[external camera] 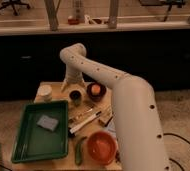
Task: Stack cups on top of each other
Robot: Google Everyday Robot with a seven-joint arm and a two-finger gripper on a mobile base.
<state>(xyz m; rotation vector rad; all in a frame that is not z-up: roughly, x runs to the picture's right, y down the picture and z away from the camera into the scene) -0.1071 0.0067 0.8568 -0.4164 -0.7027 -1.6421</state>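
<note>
The dark brown-black cup (75, 95) stands upright on the small wooden table (55, 89), near its back middle. The pale greenish cup (44, 92) stands to its left, near the table's back left corner, apart from it. My gripper (72, 84) hangs down from the white arm above and behind the dark cup. It does not touch the cup.
A dark round bowl with an orange fruit (96, 90) sits right of the dark cup. A green tray (22, 145) holding a grey sponge (47, 122) fills the left front. Markers and bars (85, 120), a green vegetable (80, 150) and an orange bowl (102, 147) lie in front. My arm (133, 115) covers the table's right side.
</note>
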